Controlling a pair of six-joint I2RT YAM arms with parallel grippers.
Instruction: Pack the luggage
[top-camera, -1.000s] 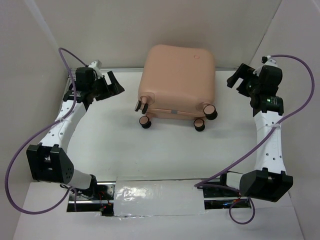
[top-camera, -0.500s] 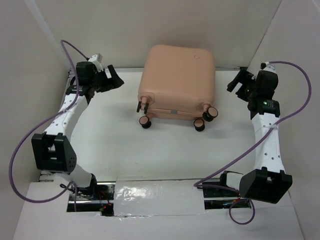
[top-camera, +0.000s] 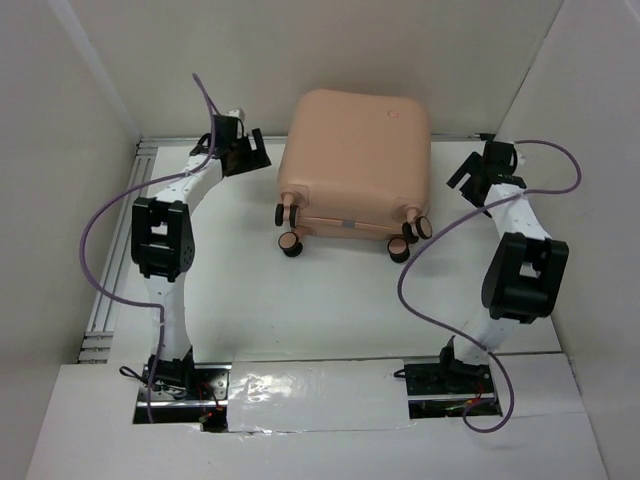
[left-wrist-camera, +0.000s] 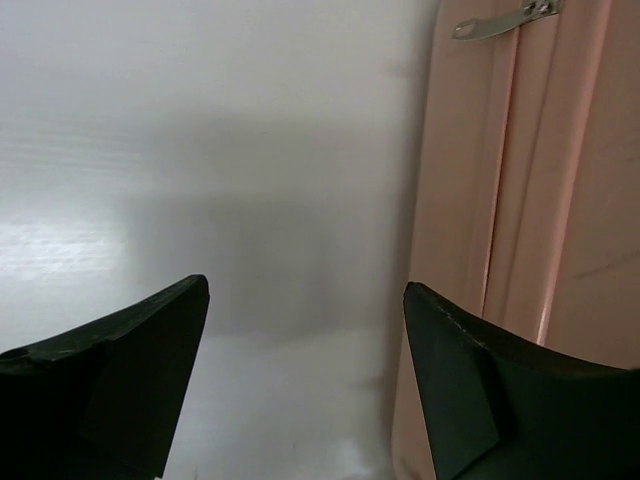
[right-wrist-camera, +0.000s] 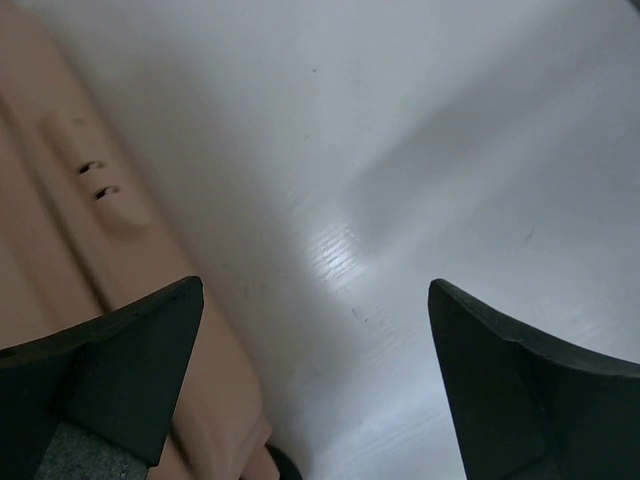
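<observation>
Left hand and right hand both gape, extended far forward.

1. You have one luggage on one table.
2. Count four wheels on it from the top view.
3. Two arms: left arm, right arm.
4. Two fingers per arm, four total.
5. Two purple cables, one per arm.
6. One zipper pull in your left wrist view.
</observation>
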